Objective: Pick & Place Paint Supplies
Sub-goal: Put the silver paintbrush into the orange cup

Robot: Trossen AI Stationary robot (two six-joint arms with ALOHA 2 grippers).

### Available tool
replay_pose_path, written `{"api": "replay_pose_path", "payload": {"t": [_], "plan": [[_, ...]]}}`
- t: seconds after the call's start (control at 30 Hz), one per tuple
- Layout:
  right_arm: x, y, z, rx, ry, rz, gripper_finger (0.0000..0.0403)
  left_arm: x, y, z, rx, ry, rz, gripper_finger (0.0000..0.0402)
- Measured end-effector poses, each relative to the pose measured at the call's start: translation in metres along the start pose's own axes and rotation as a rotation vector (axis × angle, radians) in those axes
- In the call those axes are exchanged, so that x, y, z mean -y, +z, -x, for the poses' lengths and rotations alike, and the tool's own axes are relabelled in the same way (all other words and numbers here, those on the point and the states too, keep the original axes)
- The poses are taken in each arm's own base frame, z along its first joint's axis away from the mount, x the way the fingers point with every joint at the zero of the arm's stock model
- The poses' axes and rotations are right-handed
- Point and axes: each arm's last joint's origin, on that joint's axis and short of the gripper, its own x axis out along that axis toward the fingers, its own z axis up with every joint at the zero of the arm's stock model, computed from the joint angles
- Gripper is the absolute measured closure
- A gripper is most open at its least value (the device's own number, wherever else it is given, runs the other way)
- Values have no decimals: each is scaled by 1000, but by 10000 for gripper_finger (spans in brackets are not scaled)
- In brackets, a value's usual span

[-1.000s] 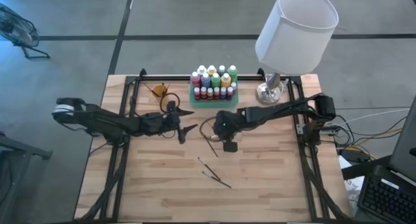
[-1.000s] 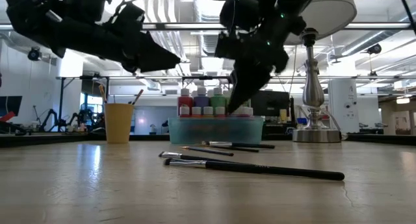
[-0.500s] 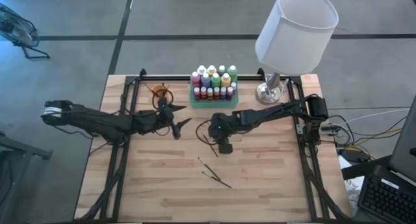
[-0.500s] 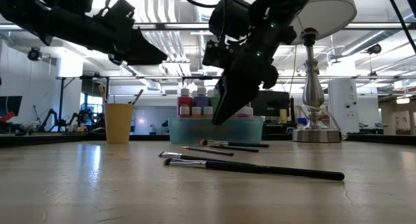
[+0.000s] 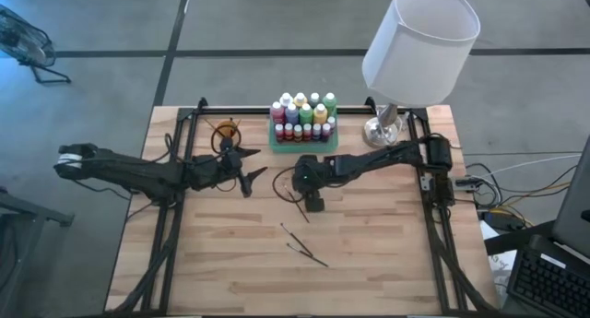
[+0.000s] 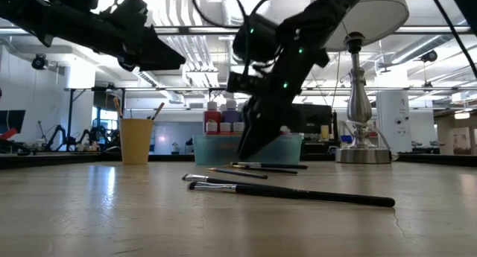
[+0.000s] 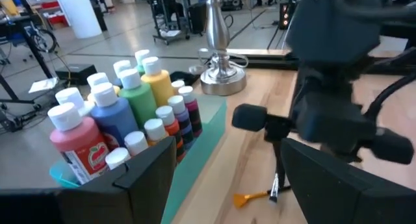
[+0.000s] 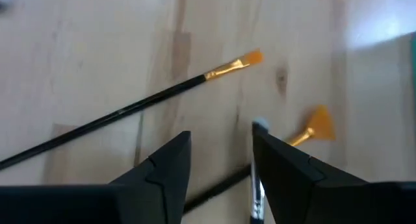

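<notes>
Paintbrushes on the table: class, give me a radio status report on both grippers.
Right gripper open, low over loose paintbrushes. Left gripper open, empty, near orange cup. Paint bottles sit in green tray. Nothing blocking.

Bottles packed in tray at table's back edge; brushes loose mid-table.
Paint bottles [image 5: 302, 117], upright, pale caps, red, blue, green, yellow, orange, tall ones behind, small ones in front. Thin dark brushes [image 5: 305, 252] lie flat near table centre; more brushes [image 8: 140, 106], orange-tipped, lie just in front of the bottles.
</notes>
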Motion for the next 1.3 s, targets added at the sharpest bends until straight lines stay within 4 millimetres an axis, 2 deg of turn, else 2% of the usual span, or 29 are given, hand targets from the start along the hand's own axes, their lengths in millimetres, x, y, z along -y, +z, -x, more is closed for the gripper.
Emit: {"api": "replay_pose_path", "payload": {"t": [0.2,0.5,0.97,1.17,1.3], "plan": [[1,3,-19,-36,6,13,251,0,-1,0,-7,-1,-2,119],[5,17,-12,-63,12,17,241,0,-2,0,-10,-1,-3,119],[21,15,-11,-60,-51,30,207,0,-1,1,-5,-1,-1,119],[21,14,-14,-66,-49,30,216,0,-1,1,-5,-1,-1,119],[20,9,-24,-87,-41,27,230,0,-1,1,-4,-1,-1,119]]}}
